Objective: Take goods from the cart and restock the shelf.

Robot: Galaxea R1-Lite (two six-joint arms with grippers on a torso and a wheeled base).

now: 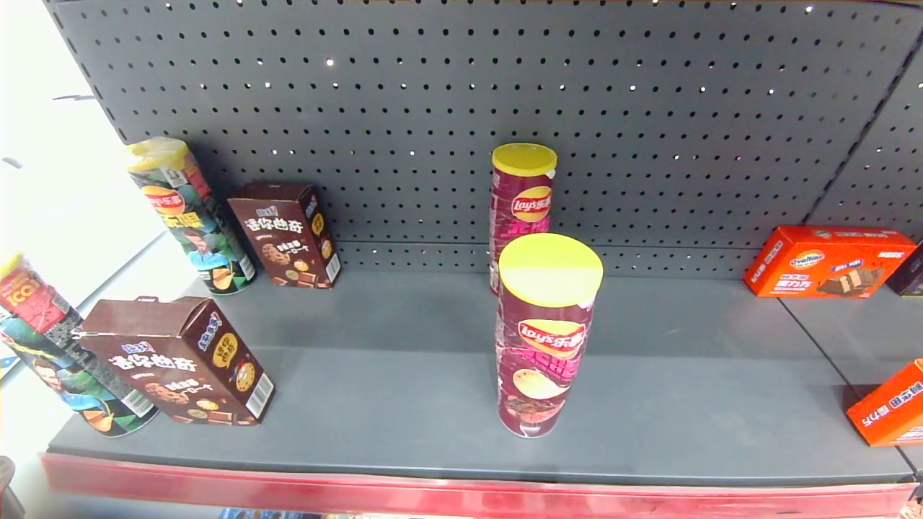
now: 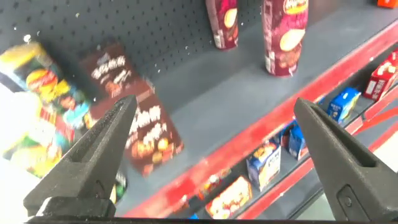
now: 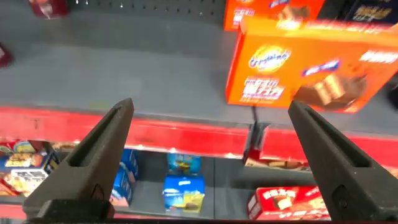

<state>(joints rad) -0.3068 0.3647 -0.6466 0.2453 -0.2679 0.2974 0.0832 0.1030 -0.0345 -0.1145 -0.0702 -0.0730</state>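
The left claw (image 2: 214,106) and right claw (image 3: 211,104) both hang apart, empty. Goods pushed in beside the tall front can (image 1: 546,339) could tip it against the rear can (image 1: 522,209) just behind it.

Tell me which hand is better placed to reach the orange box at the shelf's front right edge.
Probably the right hand: it is open and empty, and the orange box lies close ahead of it. The left hand faces the front brown box at the left end of the shelf.

A shop: a pegboard-backed shelf (image 1: 404,389) stocked with chip cans (image 1: 546,339) and snack boxes (image 1: 822,263).
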